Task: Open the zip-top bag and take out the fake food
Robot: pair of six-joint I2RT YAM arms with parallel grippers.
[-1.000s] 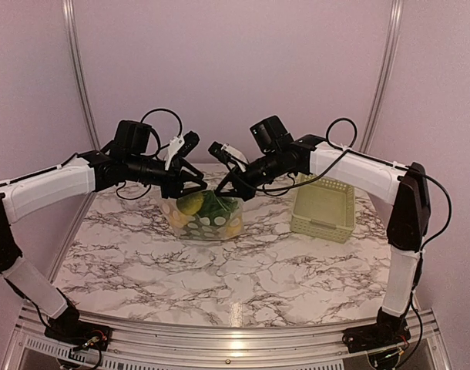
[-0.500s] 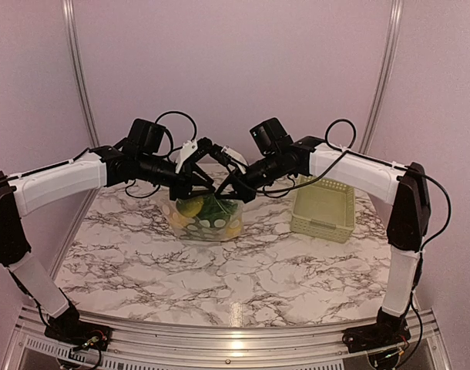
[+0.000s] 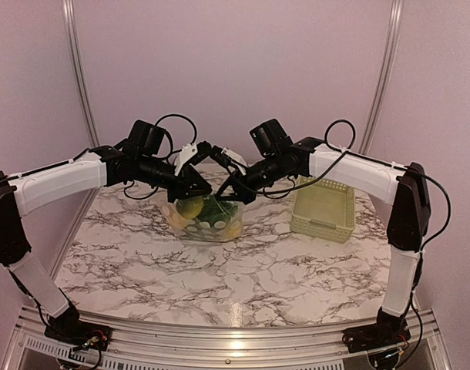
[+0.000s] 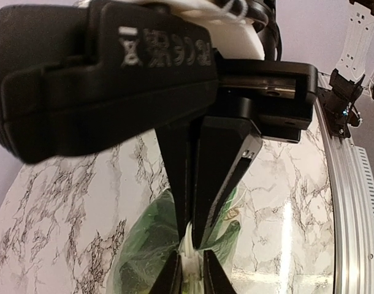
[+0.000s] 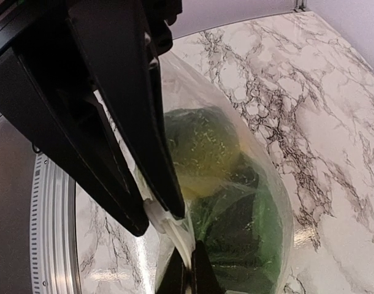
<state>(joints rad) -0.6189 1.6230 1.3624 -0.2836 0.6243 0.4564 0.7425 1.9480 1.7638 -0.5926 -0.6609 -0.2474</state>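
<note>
Left arm [image 3: 62,185] swung inward, its jaws and the right arm's [image 3: 350,171] clenched on the zip-top bag [image 3: 208,220].

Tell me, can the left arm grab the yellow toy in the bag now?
Probably not yet. The left gripper is shut on the top edge of the zip-top bag, and so is the right gripper. The yellow toy sits inside, with plastic all around it.

Even soft light, table glare, blurred wrist foregrounds
</note>
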